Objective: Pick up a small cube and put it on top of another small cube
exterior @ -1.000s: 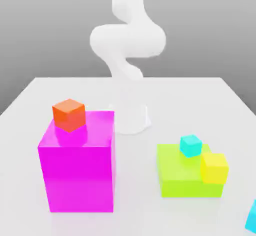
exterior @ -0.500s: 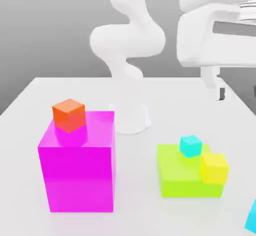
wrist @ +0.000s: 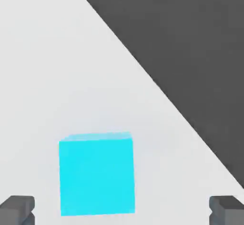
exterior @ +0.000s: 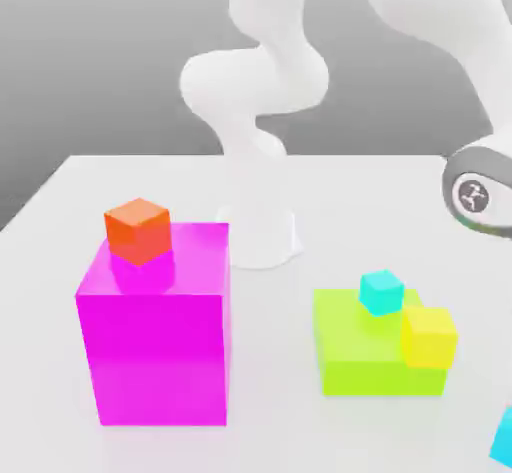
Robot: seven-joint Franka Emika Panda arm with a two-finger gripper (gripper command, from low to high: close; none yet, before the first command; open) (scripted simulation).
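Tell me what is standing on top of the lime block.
On the lime block stand a turquoise cube and a yellow cube. The block's top beneath them is covered.

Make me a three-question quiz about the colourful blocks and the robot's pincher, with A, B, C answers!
1. Where does the orange cube sit?
A. On the magenta block
B. On the white table
C. On the lime block

2. How many small cubes rest on the lime block?
A. None
B. Two
C. Four

3. How is the gripper right now?
A. Shut on the yellow cube
B. Shut and empty
C. Open, with the sky-blue cube lying between its fingertips in the hand view, not yet held

Answers: 1 A, the orange cube stands on the magenta block's top. 2 B, the turquoise cube and the yellow cube sit there. 3 C, the fingertips stand wide apart, clear of the cube's sides.
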